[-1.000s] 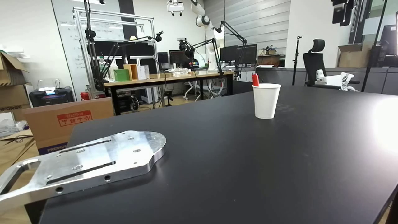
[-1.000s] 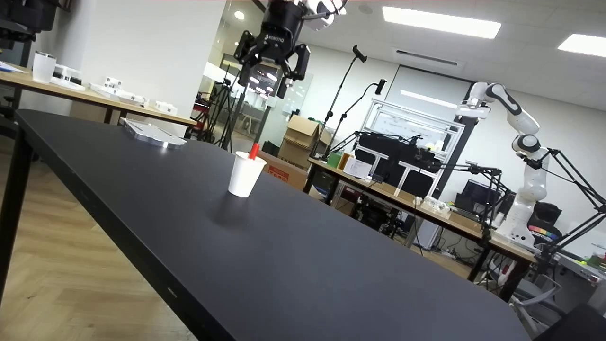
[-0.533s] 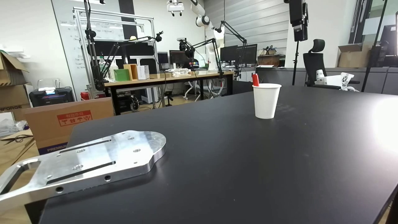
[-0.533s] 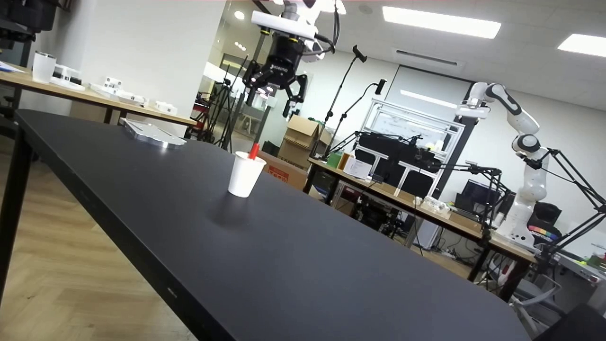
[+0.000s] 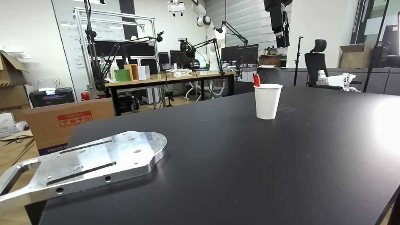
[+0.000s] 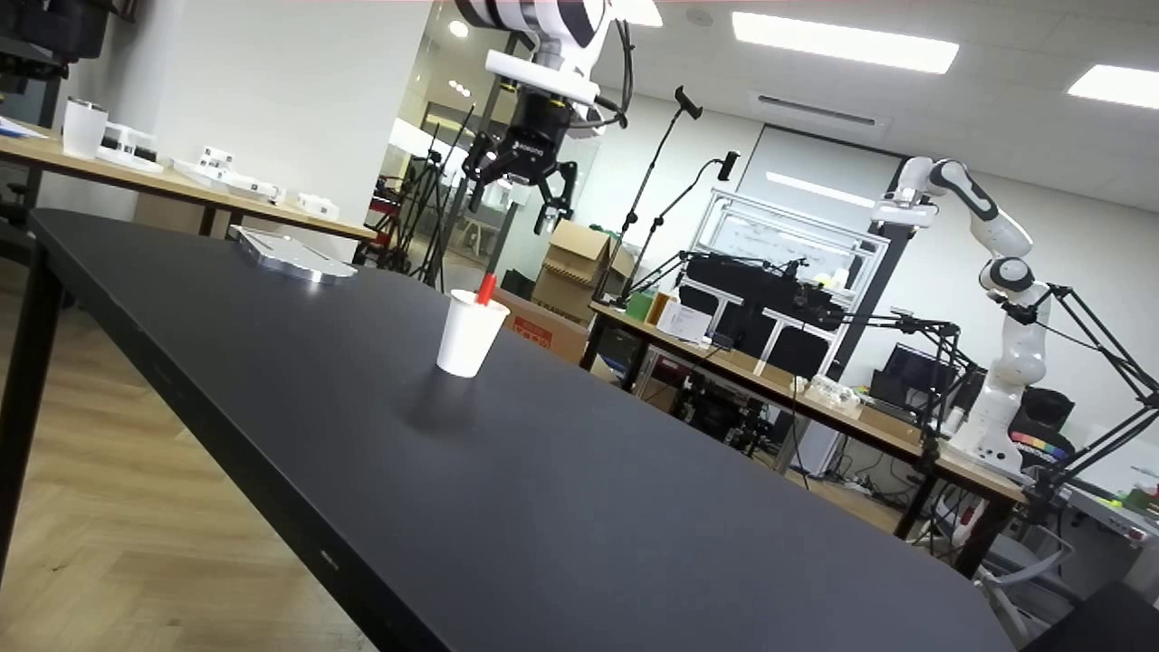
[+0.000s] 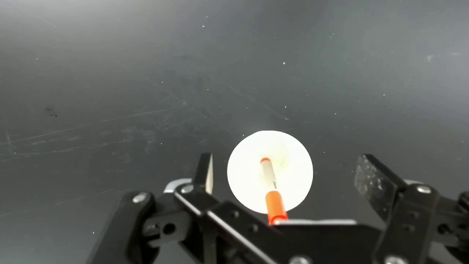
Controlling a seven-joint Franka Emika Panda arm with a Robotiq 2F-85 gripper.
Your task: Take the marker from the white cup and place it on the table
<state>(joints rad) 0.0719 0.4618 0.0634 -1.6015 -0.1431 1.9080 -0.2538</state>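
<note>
The white cup [image 5: 267, 103] stands upright on the black table [image 5: 218, 168]. It also shows in an exterior view [image 6: 466, 340] and in the wrist view [image 7: 247, 165]. The marker [image 5: 257, 80] leans inside the cup, its red end sticking out above the rim [image 6: 486, 289]. In the wrist view the marker [image 7: 275, 205] has an orange-red cap and a pale body; its top end is partly hidden by the gripper. My gripper [image 7: 285, 157] is open and empty. It hangs well above the cup [image 6: 509, 210], apart from it, fingers pointing down either side of the cup in the wrist view.
A flat silver metal plate [image 5: 125, 150] lies on the table and also shows in an exterior view [image 6: 294, 255]. A cardboard box [image 5: 72, 122] stands beside the table. Workbenches with equipment [image 5: 175, 78] stand in the background.
My gripper has come down and moved towards the cup, leftward in an exterior view. It stays open. The cup and marker have not moved.
</note>
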